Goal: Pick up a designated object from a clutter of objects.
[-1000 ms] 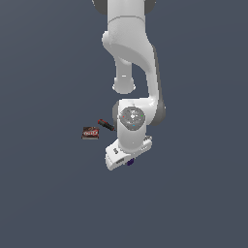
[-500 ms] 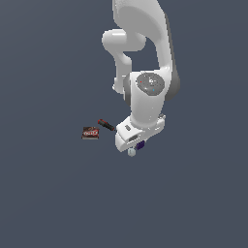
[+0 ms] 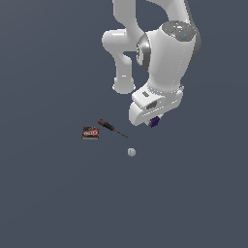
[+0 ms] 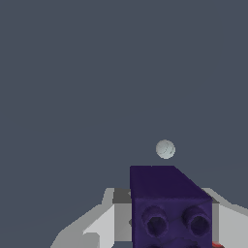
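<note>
Farthest toward the exterior view's left, a flat red-brown packet (image 3: 90, 132), lying flat on the dark grey floor (image 3: 48, 193). Just beside it, toward the exterior view's right, a red-and-black-handled screwdriver (image 3: 109, 127), lying at a slant with the handle near the packet and the thin shaft pointing away from it; touching or only close, cannot tell. Further along and lower in that view, a small whitish ball (image 3: 131, 152), resting alone on the floor, apart from the screwdriver tip; seen again in the wrist view (image 4: 165, 149) just beyond the held block. Next, toward the exterior view's right and higher in the picture, the white Panda arm (image 3: 164, 53), with the gripper (image 3: 153, 121) hanging under it, clear of the other three items. Clamped on a dark purple block (image 3: 154, 121), which pokes out below the white hand. In the wrist view, the same block (image 4: 169, 208) filling the space between the pale fingers (image 4: 104, 225), one on each side and pressed close against it, with two round studs showing on the near face and a sliver of red at the picture's edge beside it.
</note>
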Tool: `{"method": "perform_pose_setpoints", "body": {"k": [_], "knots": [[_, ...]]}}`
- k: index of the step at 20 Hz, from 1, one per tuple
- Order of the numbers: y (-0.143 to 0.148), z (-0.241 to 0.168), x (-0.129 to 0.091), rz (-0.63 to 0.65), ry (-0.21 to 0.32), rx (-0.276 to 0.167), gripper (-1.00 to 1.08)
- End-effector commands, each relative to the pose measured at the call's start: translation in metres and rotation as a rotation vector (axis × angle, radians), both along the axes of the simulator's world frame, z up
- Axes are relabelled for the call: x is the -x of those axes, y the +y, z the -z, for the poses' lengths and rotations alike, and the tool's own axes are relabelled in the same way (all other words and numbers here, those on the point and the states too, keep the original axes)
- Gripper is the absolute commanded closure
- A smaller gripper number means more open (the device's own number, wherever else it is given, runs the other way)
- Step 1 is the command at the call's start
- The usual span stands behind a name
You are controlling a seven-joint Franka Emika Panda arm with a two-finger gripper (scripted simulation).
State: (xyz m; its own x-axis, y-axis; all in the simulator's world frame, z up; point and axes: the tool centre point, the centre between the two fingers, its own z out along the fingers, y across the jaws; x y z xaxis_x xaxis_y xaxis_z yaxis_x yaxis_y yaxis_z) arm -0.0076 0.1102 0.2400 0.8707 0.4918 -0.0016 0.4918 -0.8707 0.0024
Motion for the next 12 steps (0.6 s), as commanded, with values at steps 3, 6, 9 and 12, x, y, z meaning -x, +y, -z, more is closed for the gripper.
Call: {"method": "perform_pose_setpoints", "body": {"k": [3, 6, 9, 12], "knots": [[0.023, -0.045, 0.022, 0.000, 0.000, 0.000, 1.08], [0.037, -0.072, 0.035, 0.000, 0.000, 0.000, 1.08], [0.050, -0.097, 0.046, 0.000, 0.000, 0.000, 1.08], [0.060, -0.118, 0.055, 0.000, 0.000, -0.001, 1.08]]}}
